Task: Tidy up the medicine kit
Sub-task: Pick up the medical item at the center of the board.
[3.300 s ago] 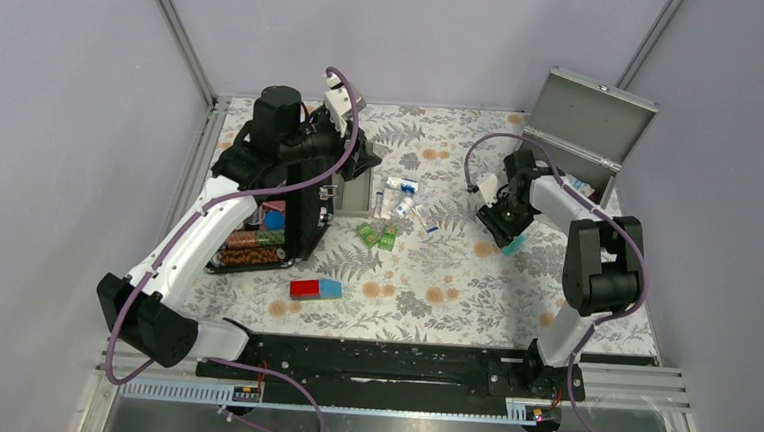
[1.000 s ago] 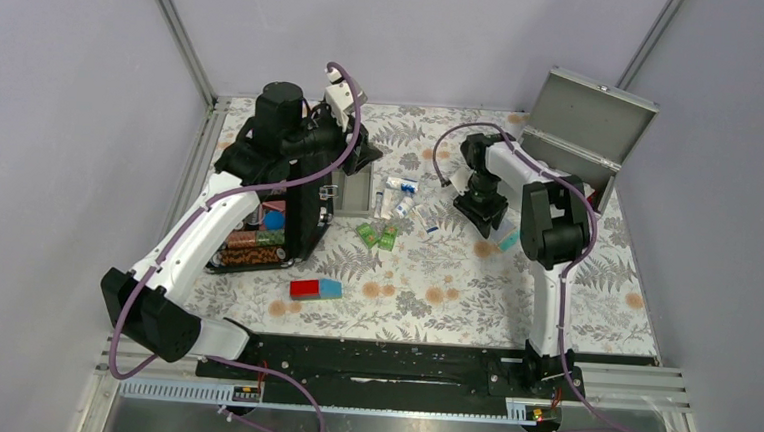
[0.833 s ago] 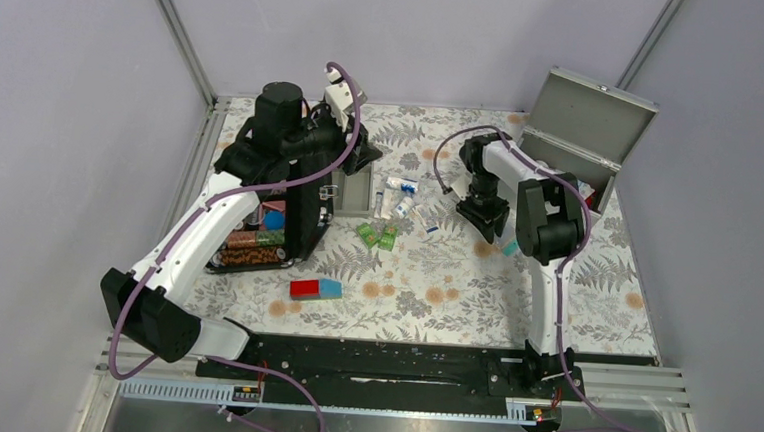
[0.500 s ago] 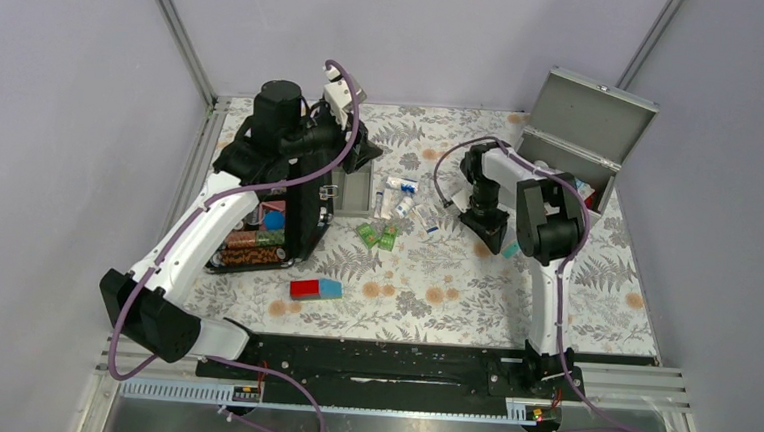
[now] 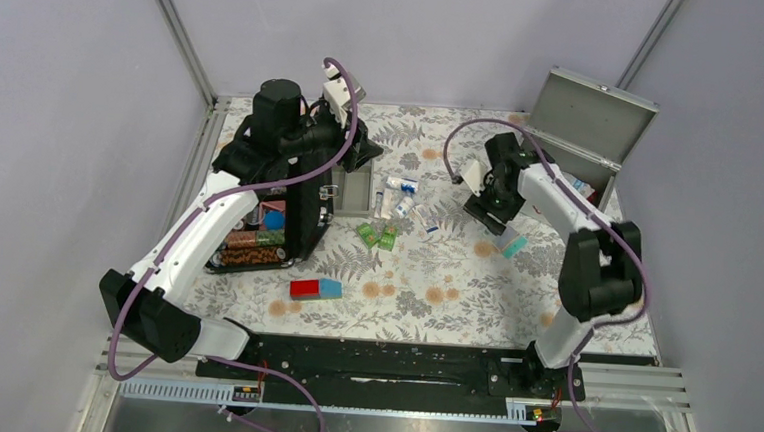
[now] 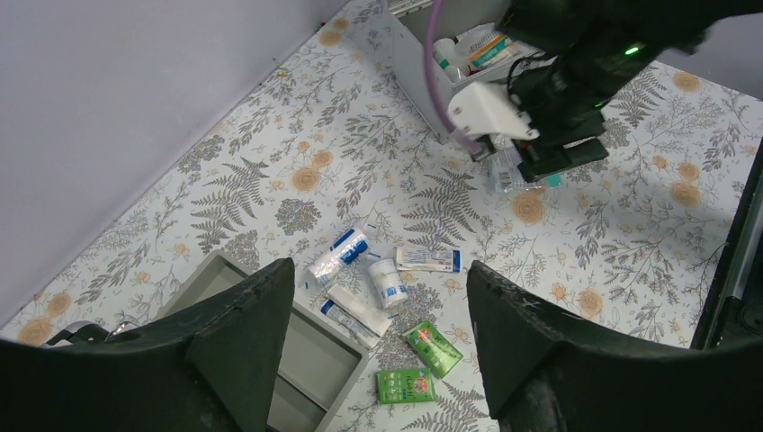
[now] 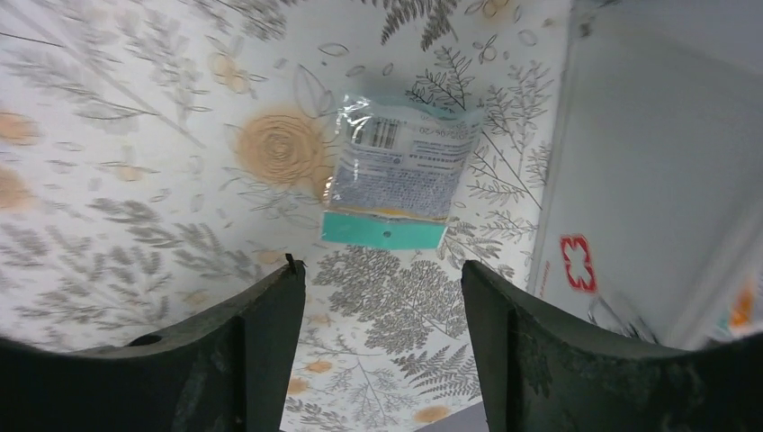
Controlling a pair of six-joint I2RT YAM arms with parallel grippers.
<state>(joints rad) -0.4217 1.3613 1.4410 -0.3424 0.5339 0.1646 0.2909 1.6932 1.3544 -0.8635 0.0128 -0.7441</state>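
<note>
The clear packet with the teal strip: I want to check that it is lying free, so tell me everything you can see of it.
The packet is a flat, clear, crinkly plastic sachet with printed text, a barcode and a teal strip along one edge. It lies flat on the floral table cover, outside the grey medicine kit and apart from its wall. The right end effector hangs open above it, not touching it.

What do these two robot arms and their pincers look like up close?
Both the left arm and right arm have smooth white tubular links joined by chunky black cylindrical joints. A purple cable loops along each. The left gripper and right gripper each end in two broad matte black fingers. A small green light glows on the right wrist.
</note>
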